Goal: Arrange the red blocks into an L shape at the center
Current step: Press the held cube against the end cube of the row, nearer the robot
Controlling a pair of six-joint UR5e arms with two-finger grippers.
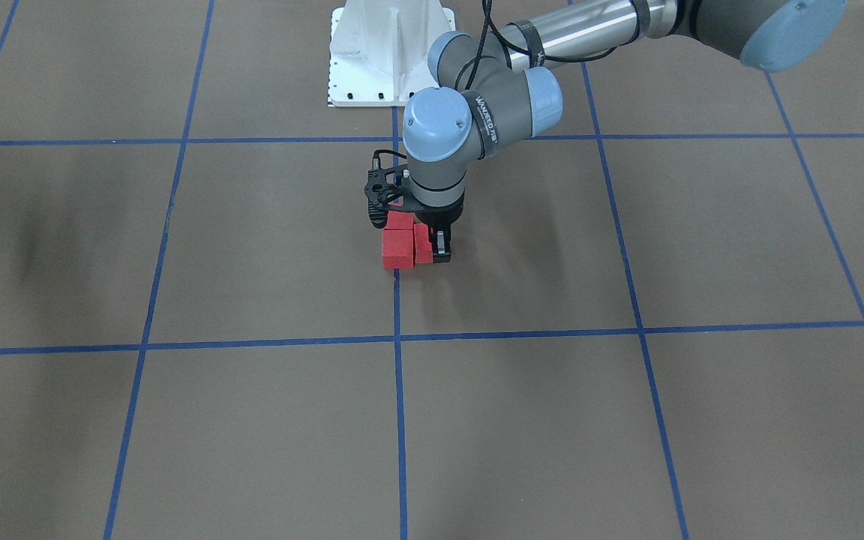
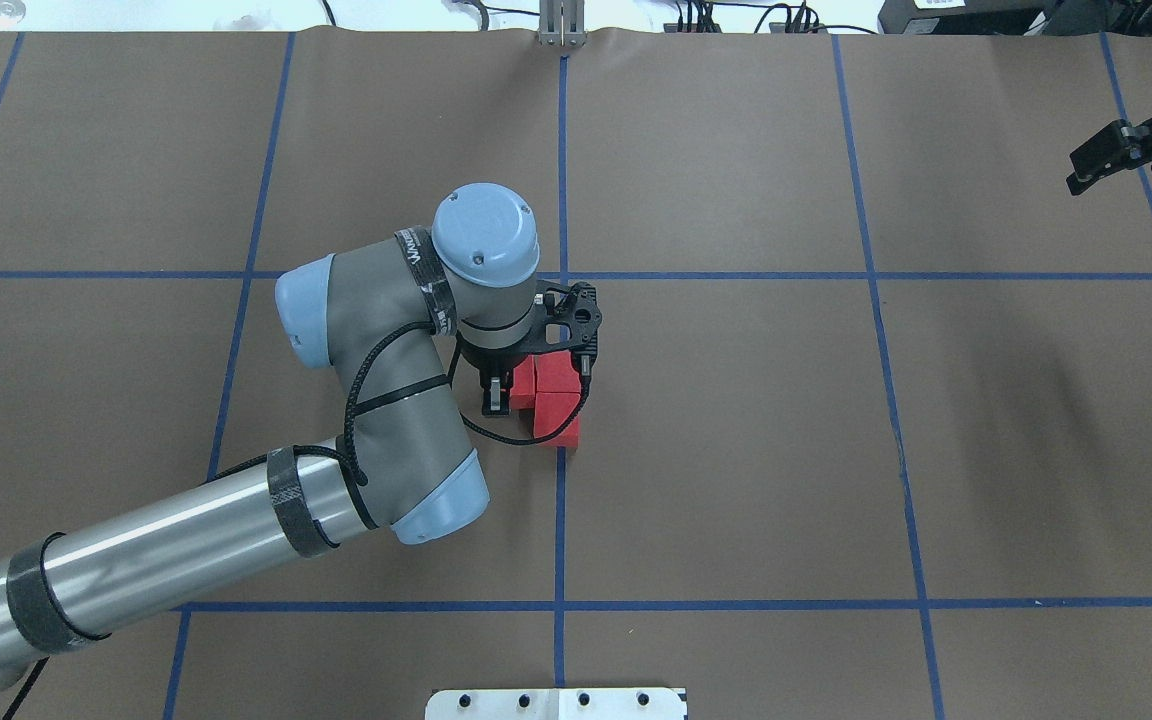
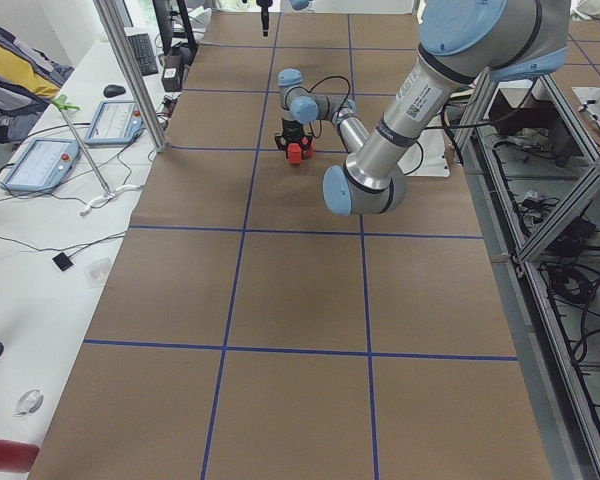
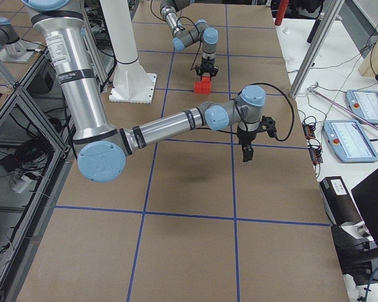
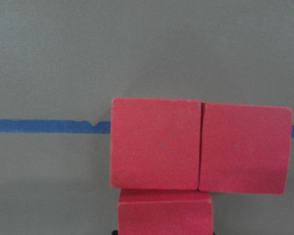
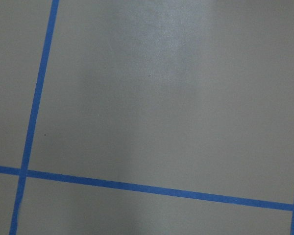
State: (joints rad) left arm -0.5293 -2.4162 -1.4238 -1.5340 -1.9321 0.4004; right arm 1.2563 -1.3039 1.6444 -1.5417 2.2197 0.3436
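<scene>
Three red blocks lie together in an L on the blue centre line. In the front-facing view they are a near block (image 1: 397,249), a far block (image 1: 400,220) and a third block (image 1: 422,244) beside them. In the left wrist view two blocks (image 5: 157,149) (image 5: 245,149) sit side by side on the line, and the third block (image 5: 164,213) touches the left one from below. My left gripper (image 1: 438,251) (image 2: 501,395) stands down at the table, shut on that third block. My right gripper (image 2: 1096,160) hangs open and empty at the far right, well away from the blocks.
The white robot base plate (image 1: 391,52) stands behind the blocks in the front-facing view. The left arm's elbow and forearm (image 2: 376,430) reach over the table left of the blocks. Brown paper with blue tape grid lines (image 6: 137,188) covers the table.
</scene>
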